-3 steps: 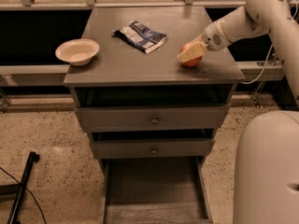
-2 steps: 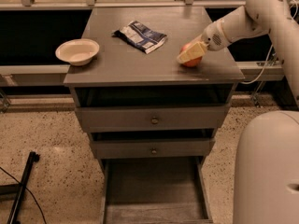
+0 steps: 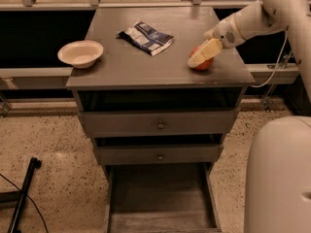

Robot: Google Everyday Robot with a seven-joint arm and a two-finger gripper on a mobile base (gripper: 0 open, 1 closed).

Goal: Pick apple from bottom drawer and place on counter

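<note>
The apple rests on the counter near its right front corner. My gripper reaches in from the right and is open over the apple; a pale finger lies across the fruit's top left and hides most of it. The bottom drawer is pulled out at the foot of the cabinet, and its grey floor shows nothing in it.
A cream bowl sits at the counter's left edge. A blue-and-white snack bag lies at the back middle. Two upper drawers with round knobs are pushed in. My white base stands at the right. A black stand is on the floor at left.
</note>
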